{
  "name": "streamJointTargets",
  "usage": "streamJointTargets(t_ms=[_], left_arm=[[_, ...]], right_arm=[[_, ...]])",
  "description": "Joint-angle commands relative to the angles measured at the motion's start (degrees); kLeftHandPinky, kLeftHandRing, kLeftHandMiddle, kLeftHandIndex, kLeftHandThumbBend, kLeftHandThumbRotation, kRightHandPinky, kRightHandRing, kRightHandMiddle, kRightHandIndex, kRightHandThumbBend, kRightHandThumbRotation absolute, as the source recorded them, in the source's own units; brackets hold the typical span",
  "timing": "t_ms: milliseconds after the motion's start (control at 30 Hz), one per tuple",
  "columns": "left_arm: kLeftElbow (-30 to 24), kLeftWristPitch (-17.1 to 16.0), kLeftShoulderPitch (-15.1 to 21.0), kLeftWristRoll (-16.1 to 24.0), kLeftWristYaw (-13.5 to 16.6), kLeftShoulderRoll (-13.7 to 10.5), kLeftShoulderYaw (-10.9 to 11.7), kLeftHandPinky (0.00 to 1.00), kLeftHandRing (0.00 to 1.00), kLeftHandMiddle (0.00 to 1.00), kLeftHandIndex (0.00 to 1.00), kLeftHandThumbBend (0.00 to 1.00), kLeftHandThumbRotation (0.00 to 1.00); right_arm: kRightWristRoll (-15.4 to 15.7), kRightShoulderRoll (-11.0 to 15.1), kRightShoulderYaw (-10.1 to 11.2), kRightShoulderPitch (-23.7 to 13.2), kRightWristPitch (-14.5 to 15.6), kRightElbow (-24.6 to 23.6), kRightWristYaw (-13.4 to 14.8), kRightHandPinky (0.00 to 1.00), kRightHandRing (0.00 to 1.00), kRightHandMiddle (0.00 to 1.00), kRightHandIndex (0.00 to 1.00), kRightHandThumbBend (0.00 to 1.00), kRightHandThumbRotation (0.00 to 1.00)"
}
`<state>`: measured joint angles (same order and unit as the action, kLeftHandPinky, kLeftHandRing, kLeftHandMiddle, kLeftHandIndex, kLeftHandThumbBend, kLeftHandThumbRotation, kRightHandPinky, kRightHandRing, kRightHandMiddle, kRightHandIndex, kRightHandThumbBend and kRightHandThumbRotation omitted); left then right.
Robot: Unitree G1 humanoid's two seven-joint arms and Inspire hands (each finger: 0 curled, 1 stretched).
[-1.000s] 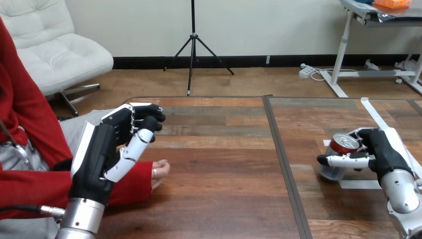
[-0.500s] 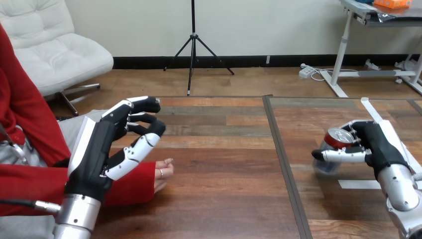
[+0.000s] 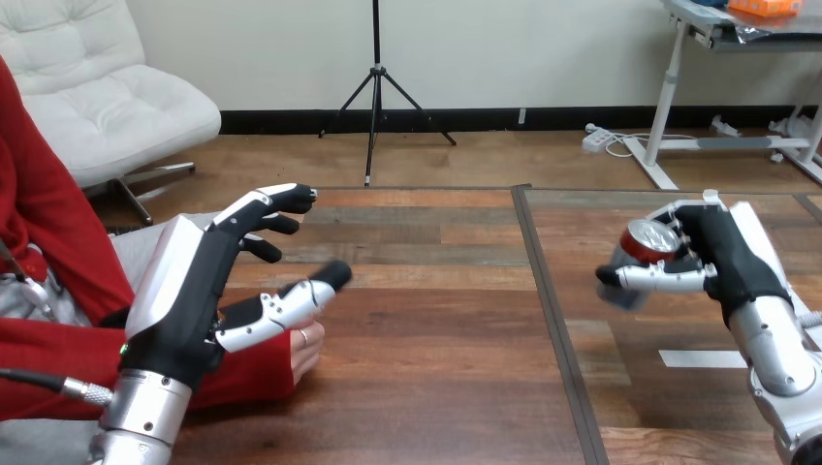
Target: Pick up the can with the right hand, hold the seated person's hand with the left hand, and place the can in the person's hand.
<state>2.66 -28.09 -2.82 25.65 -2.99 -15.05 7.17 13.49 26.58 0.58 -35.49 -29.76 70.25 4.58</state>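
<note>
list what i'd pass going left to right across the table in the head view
left hand, fingers open → person's hand → table's dark seam → can → right hand, curled round the can

Setting: a robotics laboratory or test station, so judged.
Evidence listed:
- a wooden table [image 3: 436,387] built of two panels, joined at a dark seam
- a strip of white tape [image 3: 703,358] stuck flat on the right panel
- two silver machine arms, ended by a left hand [image 3: 194,291] and a right hand [image 3: 722,257], the latter closed round a can [image 3: 645,242]
- a person's hand [image 3: 305,344] at the table's left side.
</note>
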Motion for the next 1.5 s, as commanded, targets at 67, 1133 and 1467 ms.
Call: streamJointTargets(t_ms=[67,1133,1467], left_arm=[[-4.40,1.45,1.18,4.61,0.10,-4.02,-1.80,0.65,0.79,0.83,0.82,0.92,0.59],[-1.54,7.15,3.55,15.71,1.84,-12.08,-6.16,0.77,0.82,0.84,0.82,1.00,0.40],[2.19,8.65,5.41,17.14,3.48,-13.74,-7.42,0.76,0.82,0.84,0.82,1.00,0.40]], right_arm=[[-1.52,0.12,0.73,-2.88,-2.47,-4.65,-0.50,0.28,0.32,0.39,0.44,0.88,0.00],[-2.32,-0.17,1.00,-2.98,-4.38,-6.51,-1.62,0.22,0.27,0.36,0.44,0.88,0.00],[-1.97,-0.10,0.76,-3.18,-4.73,-6.03,-1.06,0.16,0.21,0.32,0.44,0.88,0.00]])
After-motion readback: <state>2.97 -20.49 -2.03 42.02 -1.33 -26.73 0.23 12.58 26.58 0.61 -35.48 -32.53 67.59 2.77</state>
